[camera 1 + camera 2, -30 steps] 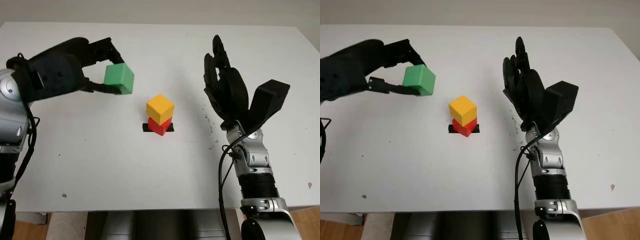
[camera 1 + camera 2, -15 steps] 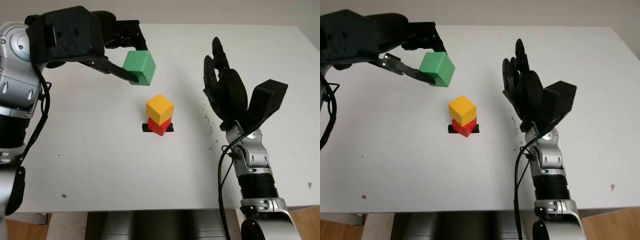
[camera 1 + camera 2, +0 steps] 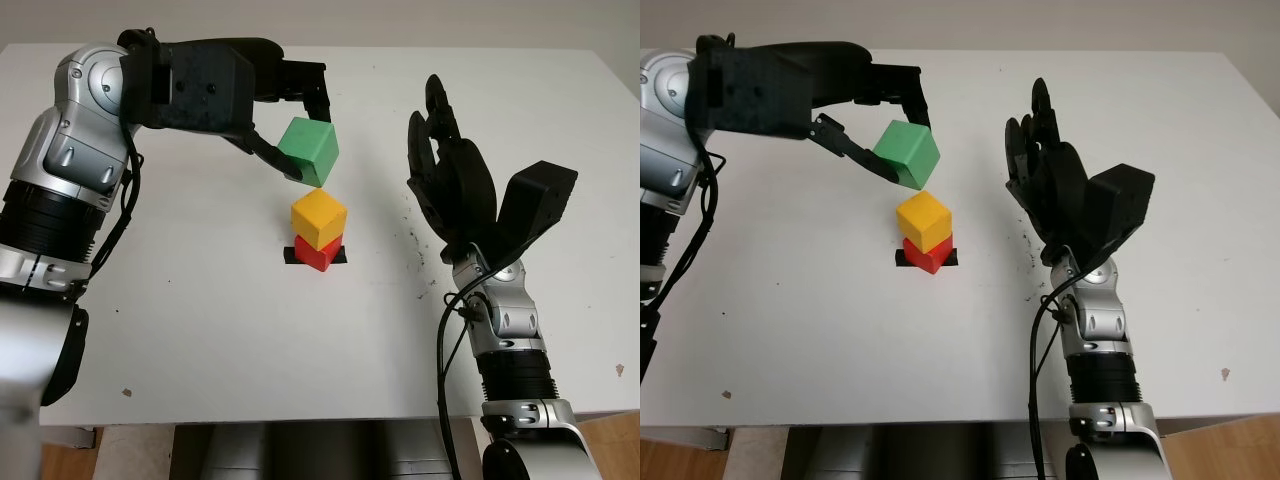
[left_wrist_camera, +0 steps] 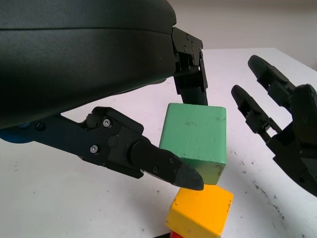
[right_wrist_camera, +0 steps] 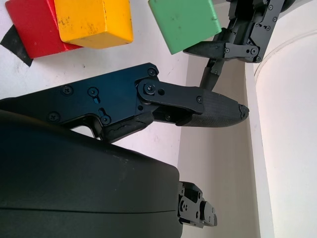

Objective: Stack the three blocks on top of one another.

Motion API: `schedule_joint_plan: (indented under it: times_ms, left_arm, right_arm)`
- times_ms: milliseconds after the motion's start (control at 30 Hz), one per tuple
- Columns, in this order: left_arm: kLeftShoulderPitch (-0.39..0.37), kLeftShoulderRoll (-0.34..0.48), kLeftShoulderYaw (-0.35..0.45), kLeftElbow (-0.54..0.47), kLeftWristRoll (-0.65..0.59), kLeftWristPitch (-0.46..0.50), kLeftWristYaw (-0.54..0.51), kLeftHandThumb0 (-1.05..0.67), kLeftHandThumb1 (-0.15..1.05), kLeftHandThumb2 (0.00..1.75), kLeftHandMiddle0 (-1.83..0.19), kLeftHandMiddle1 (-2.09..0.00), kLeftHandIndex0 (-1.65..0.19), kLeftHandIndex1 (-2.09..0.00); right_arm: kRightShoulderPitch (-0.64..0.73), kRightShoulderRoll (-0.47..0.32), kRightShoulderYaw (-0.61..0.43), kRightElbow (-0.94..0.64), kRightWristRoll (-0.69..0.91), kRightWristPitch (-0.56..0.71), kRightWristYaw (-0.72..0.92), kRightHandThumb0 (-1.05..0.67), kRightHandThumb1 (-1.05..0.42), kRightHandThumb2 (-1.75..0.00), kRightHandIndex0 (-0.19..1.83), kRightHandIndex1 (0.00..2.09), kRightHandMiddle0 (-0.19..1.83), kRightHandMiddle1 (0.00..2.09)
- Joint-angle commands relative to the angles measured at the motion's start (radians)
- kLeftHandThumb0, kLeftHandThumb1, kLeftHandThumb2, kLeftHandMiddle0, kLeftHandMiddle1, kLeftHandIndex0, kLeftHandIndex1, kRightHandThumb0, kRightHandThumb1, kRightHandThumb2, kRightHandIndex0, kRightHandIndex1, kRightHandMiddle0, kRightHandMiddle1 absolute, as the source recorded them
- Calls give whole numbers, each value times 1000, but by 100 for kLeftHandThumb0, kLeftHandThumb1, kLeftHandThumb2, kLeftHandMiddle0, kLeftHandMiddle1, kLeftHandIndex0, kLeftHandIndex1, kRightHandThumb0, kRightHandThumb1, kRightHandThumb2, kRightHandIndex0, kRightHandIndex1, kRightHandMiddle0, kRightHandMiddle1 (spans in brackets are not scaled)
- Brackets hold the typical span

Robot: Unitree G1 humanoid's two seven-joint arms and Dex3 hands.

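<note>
At counter [image 3: 200, 330] centre: yellow block [image 3: 319, 218] stacked on red block [image 3: 318, 253], red block on black tape mark [image 3: 292, 256]. Yellow sits slightly rotated on red. Green block [image 3: 309, 150] airborne at 11 o'clock of stack, just above yellow, not touching it, tilted. Left hand [image 3: 290, 125] pinching green block between fingers [image 4: 163, 166] on opposite faces. Right hand [image 3: 445, 185] open, raised at 3 o'clock of stack, well apart, holding nothing. Dark specks on counter near right hand.

black hands [image 3: 455, 190] | silver arms [image 3: 75, 160] | black cables [image 3: 445, 340] | screwed fingers [image 4: 148, 161]
</note>
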Motion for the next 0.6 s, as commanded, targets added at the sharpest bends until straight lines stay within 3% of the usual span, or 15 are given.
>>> schedule_joint_plan:
  times_ms: [0,233,567]
  left_arm:
    - [-47,-5,-8,16,11,-26,9,-50,105,9,-14,-5,-26,-161]
    - [-43,-28,-12,36,10,-45,-14,-44,105,7,-13,-5,-25,-162]
    - [-64,-30,-27,96,9,-105,-63,-50,105,10,-15,-6,-27,-165]
  right_arm:
    - [11,-7,-1,-23,4,-9,4,-67,-105,-58,-19,0,-19,0]
    - [11,-6,0,-27,-1,-5,1,-67,-105,-58,-19,0,-19,0]
    - [12,-6,2,-33,-6,-2,-4,-66,-105,-59,-19,0,-19,0]
